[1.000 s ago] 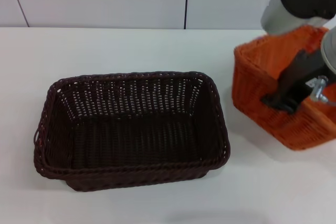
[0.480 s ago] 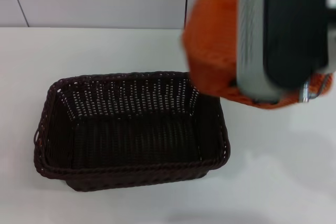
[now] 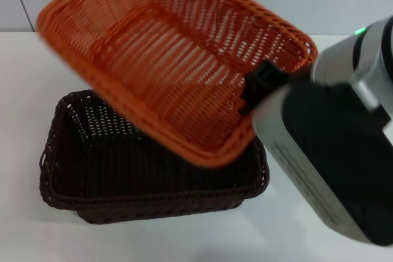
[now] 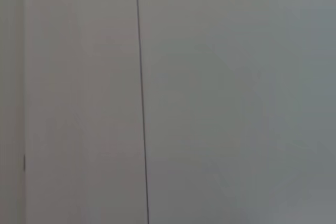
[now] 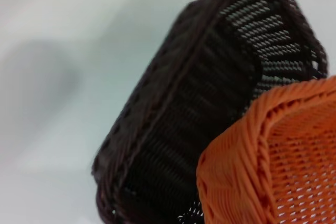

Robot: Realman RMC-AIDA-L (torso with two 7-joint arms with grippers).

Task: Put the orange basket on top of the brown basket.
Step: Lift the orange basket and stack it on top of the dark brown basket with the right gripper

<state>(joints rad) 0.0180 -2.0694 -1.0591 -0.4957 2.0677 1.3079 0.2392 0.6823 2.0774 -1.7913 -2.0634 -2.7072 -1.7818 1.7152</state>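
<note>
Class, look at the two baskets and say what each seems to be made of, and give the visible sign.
The orange basket, held by the right gripper: woven wicker-style strands, perhaps plastic, judging by the even bright colour. The brown basket: the same openwork weave with a braided rim, very dark, faintly glossy.

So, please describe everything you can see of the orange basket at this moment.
The orange basket is rectangular, bright orange wicker-style weave, with a braided rim and sloping openwork sides. It is empty and held in the air, tilted, above the brown basket, which stands on the white table. The right claw holds it at the rim on the robot's right side. Whether the two baskets touch cannot be told.
</note>
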